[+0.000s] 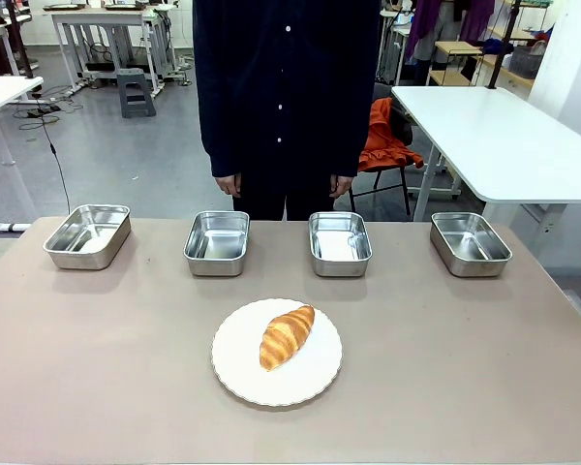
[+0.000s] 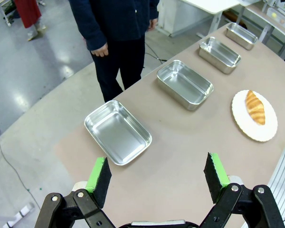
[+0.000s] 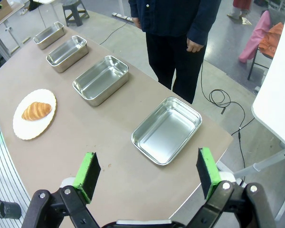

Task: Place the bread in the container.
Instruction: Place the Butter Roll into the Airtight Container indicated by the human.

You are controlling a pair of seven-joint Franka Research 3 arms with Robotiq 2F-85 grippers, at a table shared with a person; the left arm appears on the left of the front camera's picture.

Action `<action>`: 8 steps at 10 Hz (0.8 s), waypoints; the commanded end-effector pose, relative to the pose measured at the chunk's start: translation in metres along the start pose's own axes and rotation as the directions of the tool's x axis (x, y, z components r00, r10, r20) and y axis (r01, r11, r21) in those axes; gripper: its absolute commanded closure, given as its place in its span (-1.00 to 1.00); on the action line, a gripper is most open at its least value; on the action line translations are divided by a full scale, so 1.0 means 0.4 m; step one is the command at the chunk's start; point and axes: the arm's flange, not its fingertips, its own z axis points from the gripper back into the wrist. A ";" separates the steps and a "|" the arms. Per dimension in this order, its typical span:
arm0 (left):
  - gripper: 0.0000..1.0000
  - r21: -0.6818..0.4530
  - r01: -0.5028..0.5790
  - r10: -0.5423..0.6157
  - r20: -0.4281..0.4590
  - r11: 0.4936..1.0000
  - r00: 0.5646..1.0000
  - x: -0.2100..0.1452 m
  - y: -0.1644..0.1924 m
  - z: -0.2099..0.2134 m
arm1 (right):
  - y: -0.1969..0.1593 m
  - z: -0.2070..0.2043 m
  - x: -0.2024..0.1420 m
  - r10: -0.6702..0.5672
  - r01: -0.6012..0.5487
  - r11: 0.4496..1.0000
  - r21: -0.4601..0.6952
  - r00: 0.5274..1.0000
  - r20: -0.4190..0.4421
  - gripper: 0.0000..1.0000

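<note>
Locate the bread (image 1: 287, 336) lying diagonally at the middle of the round white plate (image 1: 234, 376), on the robot's side of the desk (image 1: 97, 378), touched by nothing and so open to an approach from above by either arm. Find the four steel containers (image 1: 217, 242) in one row beyond the plate, set apart from one another, all empty, with the two middle ones nearest the bread; judge the even spacing as offering four alike targets. Cannot tell from the pans themselves which one is intended. Read the left hand (image 2: 156, 173) as spread wide, green pads (image 2: 99, 175) well apart with nothing between them, held high above the desk near the outermost pan at the left end. Read the right hand (image 3: 147, 172) likewise: spread, empty, high over the pan at the right end. Treat both as a standby posture clear of the work area, with the placing not yet begun. Note the person (image 1: 286, 87) standing at the far side behind the two middle pans, the person's hands (image 1: 229, 184) hanging at the sides, off the desk. Allow for limits: person cut off at the top edge in the front view, underside of the bread hidden against the plate, lower linkages of both hands cut by the bottom edge, crust detail too small to read in the wrist views.
</note>
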 end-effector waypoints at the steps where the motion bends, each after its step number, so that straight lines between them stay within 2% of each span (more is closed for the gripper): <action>1: -1.00 -0.008 0.000 0.000 0.007 1.000 1.000 -0.001 0.002 0.007 | -0.004 -0.003 0.004 0.008 -0.008 1.000 0.000 1.000 0.022 -1.00; 8: -1.00 -0.008 0.000 0.000 0.007 1.000 1.000 -0.001 0.002 0.007 | -0.004 -0.003 0.004 0.008 -0.008 1.000 0.000 1.000 0.022 -1.00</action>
